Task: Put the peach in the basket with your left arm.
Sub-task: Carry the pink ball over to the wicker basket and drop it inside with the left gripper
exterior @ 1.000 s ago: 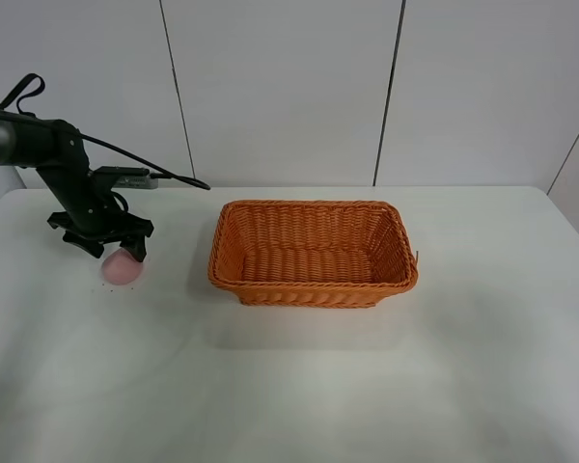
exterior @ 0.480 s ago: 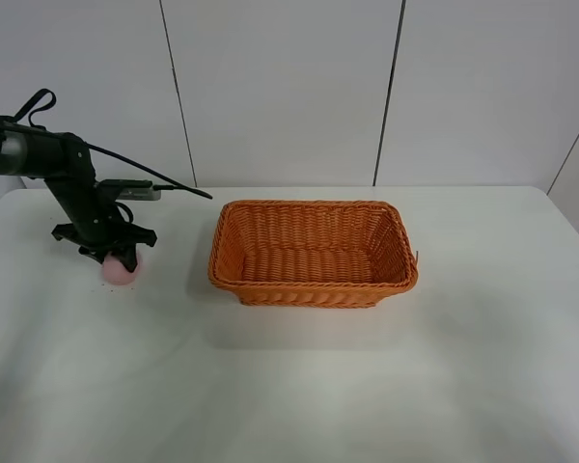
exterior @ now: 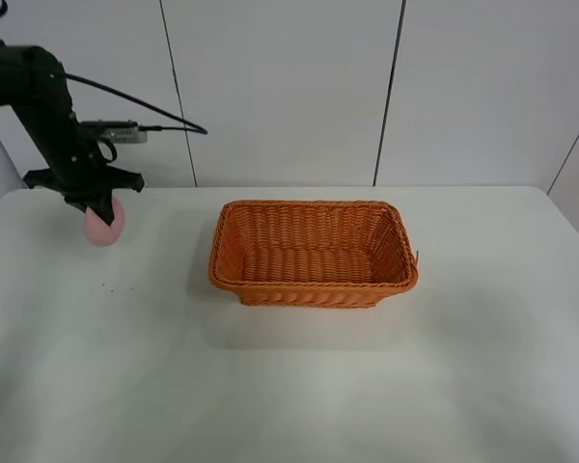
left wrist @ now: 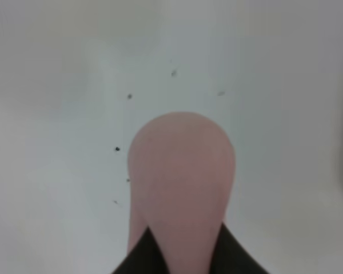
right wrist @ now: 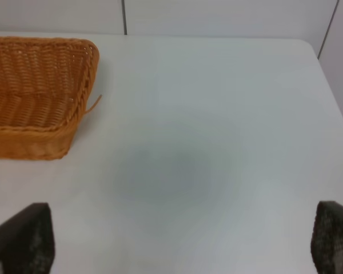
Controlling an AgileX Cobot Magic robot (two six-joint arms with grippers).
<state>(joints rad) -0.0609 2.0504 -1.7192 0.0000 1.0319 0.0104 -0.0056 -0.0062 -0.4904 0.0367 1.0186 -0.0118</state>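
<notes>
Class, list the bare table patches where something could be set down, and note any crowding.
Free: the wide table front, before the basket; the strip between basket and right table edge; the stretch left of the basket, below the peach held up by the left pincer. Tightest: the strip between basket and back wall.

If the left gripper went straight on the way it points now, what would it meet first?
The white table, probably. The left gripper points down, shut on the peach, so the peach would likely touch before the fingers. The basket is off that line.
</notes>
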